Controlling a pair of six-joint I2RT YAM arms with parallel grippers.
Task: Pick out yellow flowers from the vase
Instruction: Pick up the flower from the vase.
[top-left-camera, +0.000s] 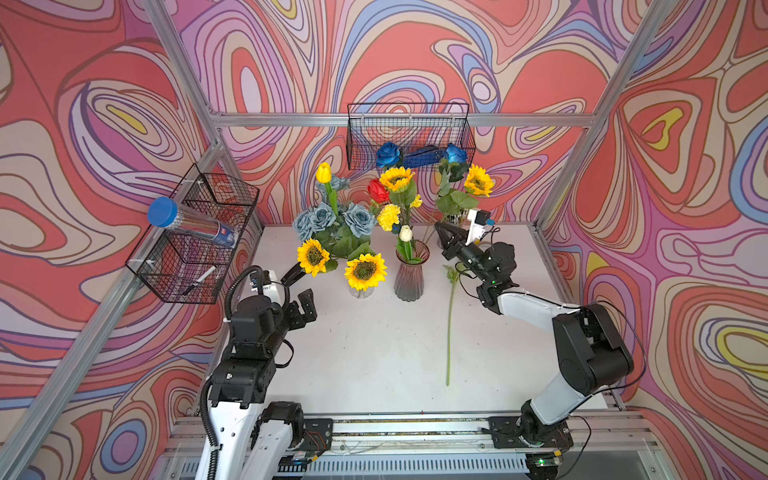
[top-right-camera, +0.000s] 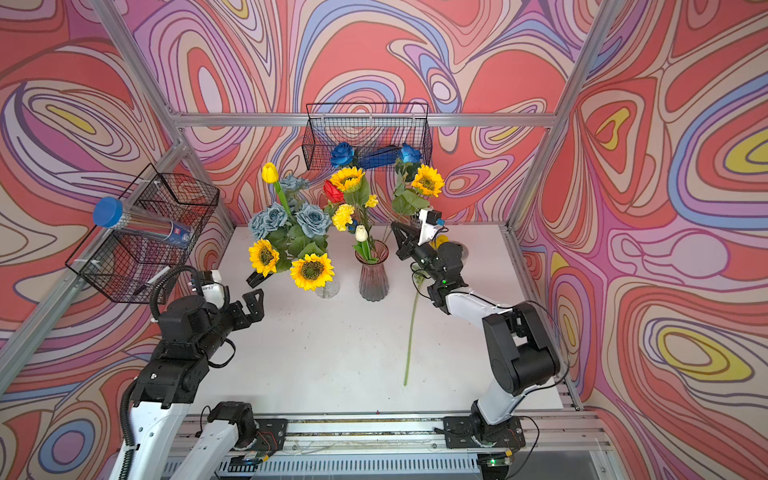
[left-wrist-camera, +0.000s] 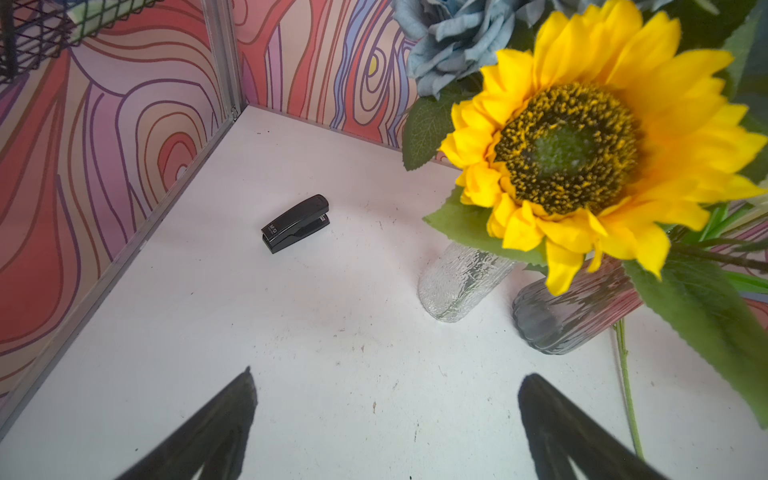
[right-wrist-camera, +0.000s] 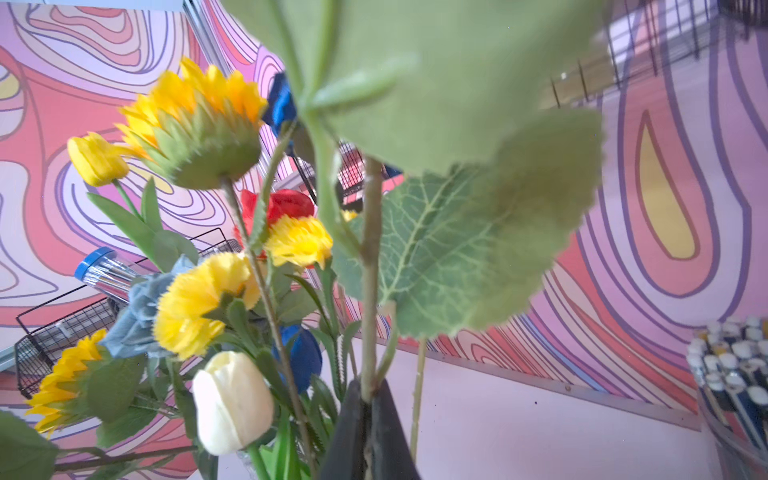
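Right wrist: your right gripper (right-wrist-camera: 366, 399) clenched a leafy green stem (right-wrist-camera: 369, 270), lower centre.
Low hold probably suited lifting it out; left gripper (left-wrist-camera: 388, 374) gaped.

Walls (top-left-camera: 415, 50) printed with swirling bands of red, pink, lilac, blue and yellow close the back and both sides; aluminium frame (top-left-camera: 291, 119) bars run along their edges and corners; a white table (top-left-camera: 374, 353), lightly speckled with marks, makes the floor; a black wire basket (top-left-camera: 409, 124) hangs on the back bar; a second basket (top-left-camera: 195, 266) hangs on the left wall; a metal rail (top-left-camera: 415, 426) lines the front edge; the light is bright and even.
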